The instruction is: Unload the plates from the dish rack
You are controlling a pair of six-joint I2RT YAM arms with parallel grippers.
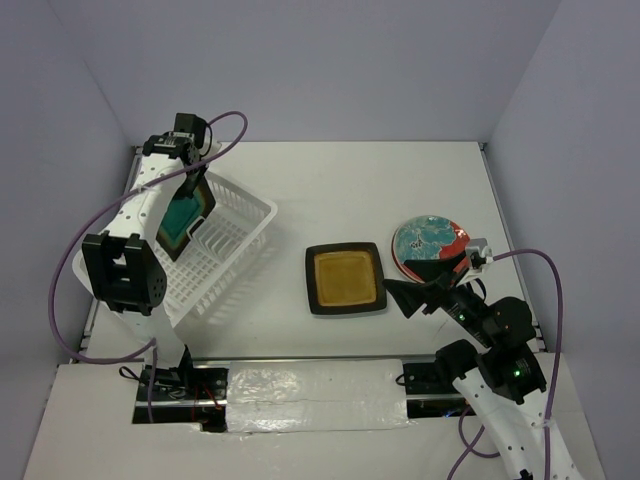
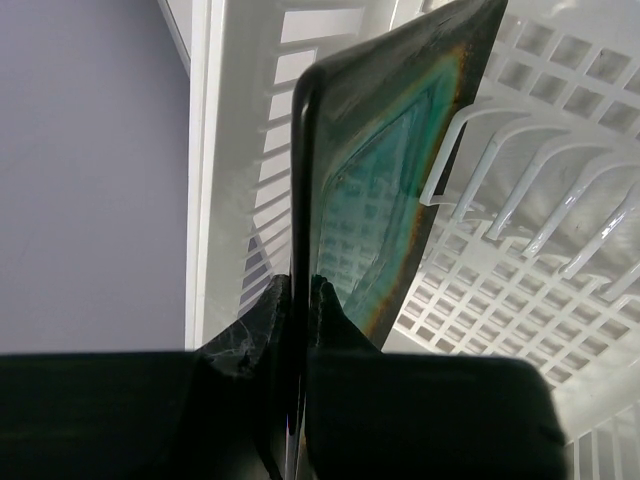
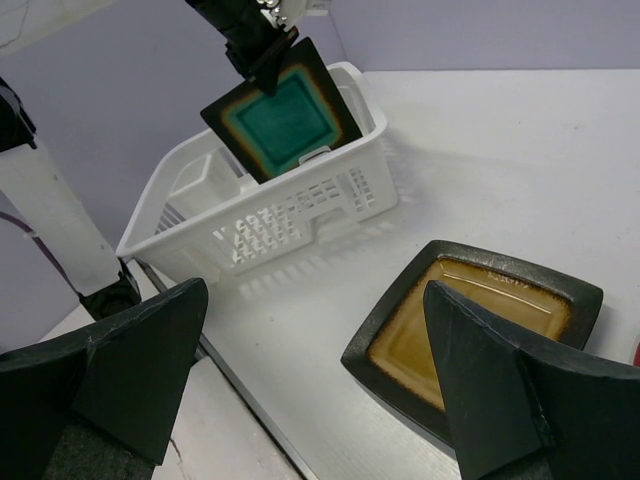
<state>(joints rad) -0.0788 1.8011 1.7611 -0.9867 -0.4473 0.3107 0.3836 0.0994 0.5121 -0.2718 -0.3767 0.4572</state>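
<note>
My left gripper (image 1: 190, 178) is shut on the top edge of the square teal-green plate (image 1: 180, 222) and holds it upright in the white dish rack (image 1: 240, 215). The left wrist view shows the plate (image 2: 375, 190) edge-on between my fingers (image 2: 335, 315), above the rack's gridded floor (image 2: 520, 250). The right wrist view shows the plate (image 3: 283, 112) still standing in the rack (image 3: 270, 225). The square mustard-yellow plate (image 1: 345, 279) lies flat on the table; it also shows in the right wrist view (image 3: 480, 330). A round red and teal plate (image 1: 428, 246) lies at the right. My right gripper (image 1: 428, 290) is open and empty beside it.
The rack's upright prongs (image 2: 540, 190) stand close to the held plate. The table's near edge has a taped strip (image 1: 310, 398). Walls enclose the table on the left, back and right.
</note>
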